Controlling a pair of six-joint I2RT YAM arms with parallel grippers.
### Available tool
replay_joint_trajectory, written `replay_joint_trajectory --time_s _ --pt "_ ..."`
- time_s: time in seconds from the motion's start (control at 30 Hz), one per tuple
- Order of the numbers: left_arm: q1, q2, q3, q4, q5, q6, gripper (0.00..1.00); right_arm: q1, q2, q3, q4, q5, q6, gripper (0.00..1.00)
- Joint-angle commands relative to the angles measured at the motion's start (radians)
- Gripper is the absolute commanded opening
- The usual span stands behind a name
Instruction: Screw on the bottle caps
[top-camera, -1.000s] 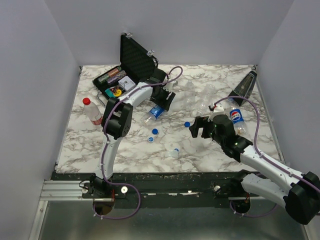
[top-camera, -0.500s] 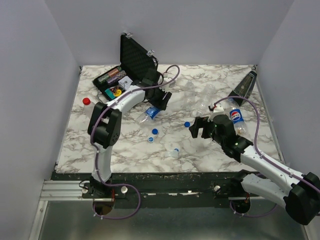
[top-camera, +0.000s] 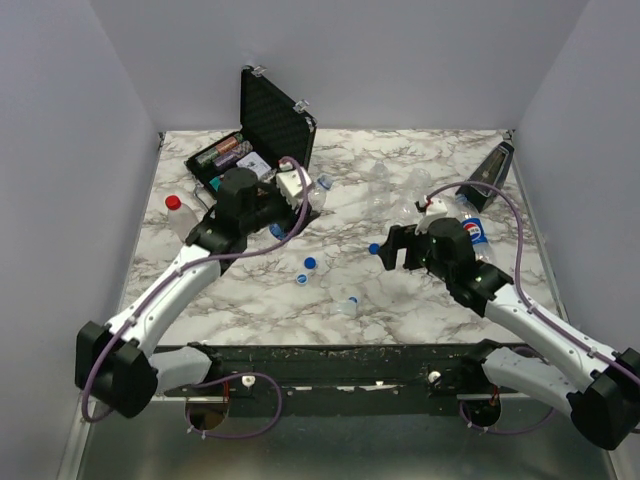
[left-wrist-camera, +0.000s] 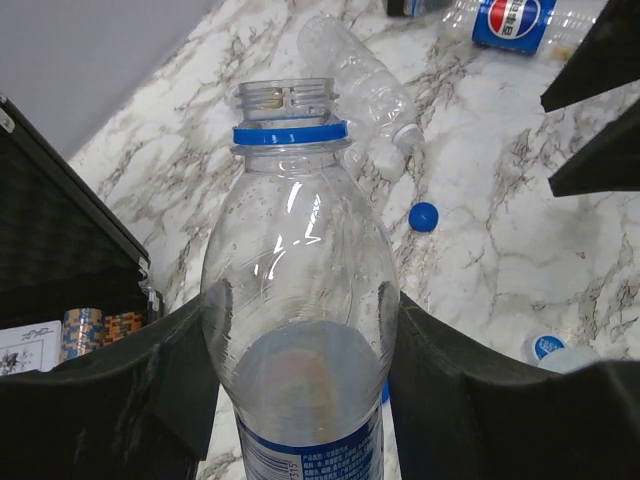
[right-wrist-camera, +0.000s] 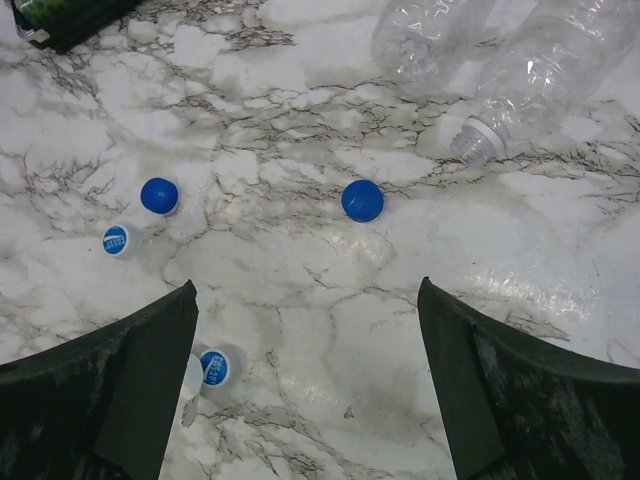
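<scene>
White marble table (top-camera: 250, 290), grey walls (top-camera: 400, 60); left gripper (left-wrist-camera: 300, 310) clamped on uncapped blue-labelled bottle (left-wrist-camera: 295, 230), right gripper (right-wrist-camera: 305, 330) spread wide above loose blue caps (right-wrist-camera: 362, 200); Pepsi bottle (left-wrist-camera: 525, 20) lying beyond.

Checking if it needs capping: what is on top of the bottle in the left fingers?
No cap: the bottle has an open threaded mouth above a blue ring. The left fingers cover its lower sides.
</scene>
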Motion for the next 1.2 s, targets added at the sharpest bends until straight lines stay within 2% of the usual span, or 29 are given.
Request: replay_joint_trajectory --time_s 0.0,0.17,0.3,0.5,0.8,1.17 --pt "-0.005 -0.208 -0.191 0.229 0.057 0.016 0.57 -0.009 0.044 0.088 -0.108 -0.044 -0.034 0.97" --pt "-0.005 -0.459 -0.386 0.365 0.048 -0.021 0.54 -0.011 0.174 0.192 -0.200 -0.036 -0.061 0.97" --pt "-0.005 -0.598 -0.463 0.341 0.088 -0.047 0.54 -0.011 0.304 0.283 -0.254 -0.005 -0.072 0.96" --pt "-0.005 -0.765 -0.555 0.349 0.094 -0.052 0.49 -0.011 0.525 0.439 -0.326 0.056 -0.094 0.89" --pt "-0.011 -0.857 -0.595 0.361 0.072 0.007 0.35 -0.022 0.811 0.619 -0.393 0.078 -0.133 0.75" --pt "-0.035 -0.877 -0.610 0.355 0.103 0.051 0.31 -0.028 0.960 0.679 -0.416 0.012 -0.156 0.63"
